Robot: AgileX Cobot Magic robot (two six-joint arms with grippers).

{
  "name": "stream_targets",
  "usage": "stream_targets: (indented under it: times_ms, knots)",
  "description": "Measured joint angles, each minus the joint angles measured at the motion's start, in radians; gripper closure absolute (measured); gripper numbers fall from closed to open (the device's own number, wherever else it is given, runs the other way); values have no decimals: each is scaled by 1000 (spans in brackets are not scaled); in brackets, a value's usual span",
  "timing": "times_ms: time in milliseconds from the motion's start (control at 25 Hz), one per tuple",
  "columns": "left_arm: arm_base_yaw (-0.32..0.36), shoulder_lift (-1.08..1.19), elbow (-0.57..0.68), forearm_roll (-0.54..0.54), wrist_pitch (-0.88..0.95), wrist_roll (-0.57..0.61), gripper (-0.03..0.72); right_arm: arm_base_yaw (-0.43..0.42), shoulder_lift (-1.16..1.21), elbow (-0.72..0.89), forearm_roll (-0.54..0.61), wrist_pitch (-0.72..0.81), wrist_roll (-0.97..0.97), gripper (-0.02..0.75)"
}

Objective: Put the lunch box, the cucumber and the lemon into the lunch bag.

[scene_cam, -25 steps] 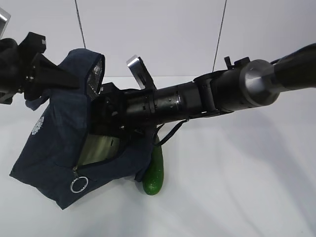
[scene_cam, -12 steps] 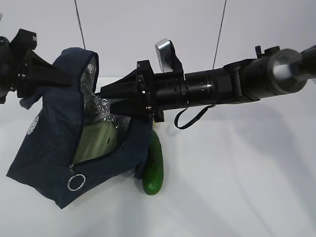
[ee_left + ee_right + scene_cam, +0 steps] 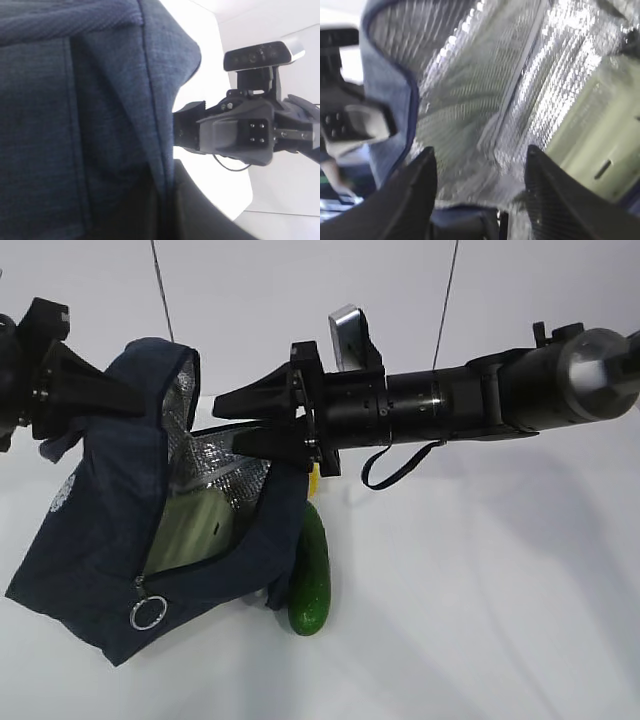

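Observation:
The navy lunch bag [image 3: 95,530] hangs tilted at the left, its silvery lining [image 3: 485,85] showing through the open mouth. My left gripper [image 3: 122,400] is shut on the bag's top flap [image 3: 100,100] and holds it up. The lunch box [image 3: 195,525] lies inside the bag with its pale green lid [image 3: 595,145] facing out. My right gripper [image 3: 228,423] hovers open and empty just outside the bag's mouth; both fingers [image 3: 415,195] frame the lining. The cucumber [image 3: 310,570] lies on the table against the bag's right side. A sliver of the lemon [image 3: 313,480] shows behind the right gripper.
The white table [image 3: 480,620] stretches to the right of the cucumber. The bag's metal ring pull [image 3: 147,613] dangles at its lower front. The right arm [image 3: 480,400] spans the upper middle of the exterior view. Two thin cables [image 3: 445,300] hang in front of the white back wall.
My right gripper has pulled back out of the bag, up and to the right, leaving the lunch box inside. The bag's mouth now gapes wider and the lemon has come into sight.

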Motion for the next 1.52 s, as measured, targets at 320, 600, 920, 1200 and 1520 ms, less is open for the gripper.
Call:
stream_targets:
  times_ms: [320, 600, 920, 1200, 1520]
  knots:
    - [7, 0, 0, 14, 14, -8, 688, 0, -13, 0, -101, 0, 1, 330]
    - [83, 0, 0, 79, 70, -51, 688, 0, -126, -2, -276, 4, 37, 330]
    - [131, -2, -6, 254, 105, -151, 689, 0, -180, -128, -656, -45, 268, 330]
    - [161, -4, -6, 382, 111, -203, 689, 16, -184, -269, -1100, -25, 586, 330]
    - [204, -4, -6, 447, 111, -209, 689, 131, -182, -300, -1428, 8, 874, 330]
